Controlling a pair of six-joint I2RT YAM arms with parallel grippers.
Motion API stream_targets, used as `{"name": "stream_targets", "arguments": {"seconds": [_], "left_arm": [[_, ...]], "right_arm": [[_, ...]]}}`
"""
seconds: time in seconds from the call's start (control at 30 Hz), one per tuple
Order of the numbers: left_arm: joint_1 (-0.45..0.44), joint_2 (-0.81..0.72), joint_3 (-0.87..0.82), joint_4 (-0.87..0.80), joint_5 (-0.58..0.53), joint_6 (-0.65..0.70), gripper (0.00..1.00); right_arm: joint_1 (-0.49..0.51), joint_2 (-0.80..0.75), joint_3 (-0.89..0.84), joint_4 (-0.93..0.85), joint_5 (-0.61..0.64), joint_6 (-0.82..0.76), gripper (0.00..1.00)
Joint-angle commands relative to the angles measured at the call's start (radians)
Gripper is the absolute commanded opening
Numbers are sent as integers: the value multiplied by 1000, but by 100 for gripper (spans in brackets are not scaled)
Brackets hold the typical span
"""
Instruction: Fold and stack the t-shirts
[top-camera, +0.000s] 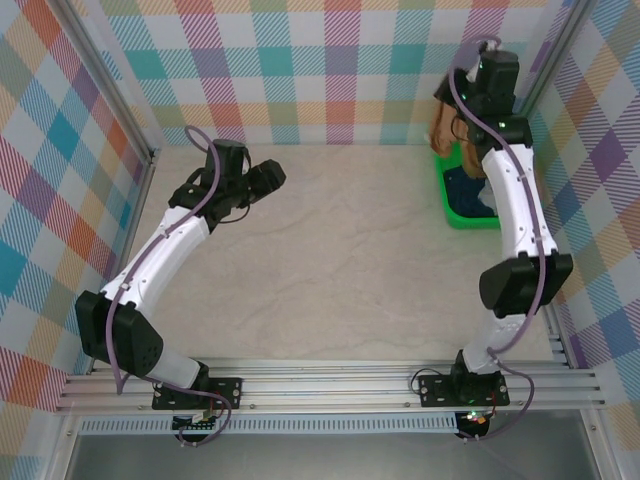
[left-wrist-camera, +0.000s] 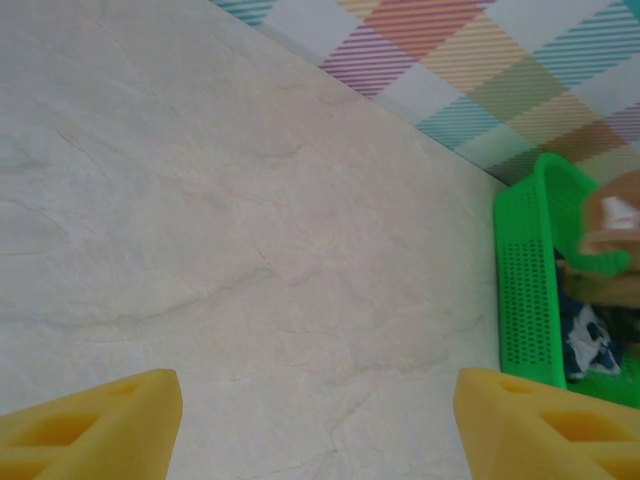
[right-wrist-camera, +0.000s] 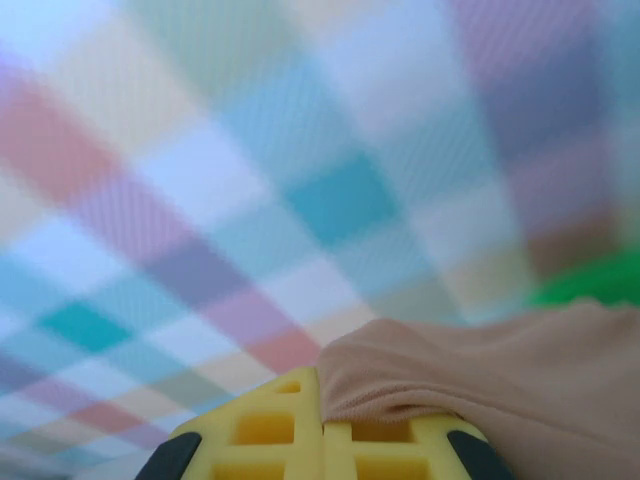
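Observation:
My right gripper (top-camera: 452, 95) is raised above the green mesh basket (top-camera: 462, 212) at the back right and is shut on the tan-brown t-shirt (top-camera: 442, 128), which hangs down from it towards the basket. In the right wrist view the yellow fingers (right-wrist-camera: 260, 430) meet, with a fold of tan-brown t-shirt (right-wrist-camera: 500, 375) pinched between them. The dark navy t-shirt (top-camera: 466, 186) lies in the basket, also seen as navy cloth with white print (left-wrist-camera: 590, 338). My left gripper (top-camera: 272, 178) hovers over the bare table at the left, open (left-wrist-camera: 318, 420) and holding nothing.
The pale marble-patterned table (top-camera: 350, 260) stretches between the two arms. Checked walls close in the back and both sides. The green basket (left-wrist-camera: 528, 285) stands against the right wall near the back corner, with the blurred tan cloth (left-wrist-camera: 612, 225) above it.

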Motion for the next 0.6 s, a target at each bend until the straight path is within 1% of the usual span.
{"name": "stream_targets", "arguments": {"seconds": [0.0,0.03,0.1,0.17,0.23,0.3,0.37,0.4,0.47,0.57], "left_arm": [[-7,-61,15,-50,-103,17,72],[-7,-71,15,-63,-134,16,72],[-7,-103,16,-103,-230,7,72],[-6,-141,14,-142,-337,-11,72],[-7,-185,8,-178,-434,-22,73],[-6,-228,4,-213,-522,-24,75],[-4,-263,5,-238,-563,-20,76],[-4,-277,8,-254,-574,-15,77],[-2,-303,5,-280,-581,-11,77],[-1,-330,-23,-314,-558,-17,77]], "right_arm": [[102,-25,136,94,-96,-111,0],[131,-18,172,82,-124,-107,0],[210,7,252,50,-175,-102,0],[287,27,305,14,-193,-106,0],[352,34,306,-3,-191,-95,0],[378,23,233,-16,-179,-38,0],[384,-7,110,-9,-167,26,0],[384,-26,37,0,-167,57,0],[384,-41,-46,-44,-173,102,0],[384,-89,-252,-22,-245,150,0]]}}
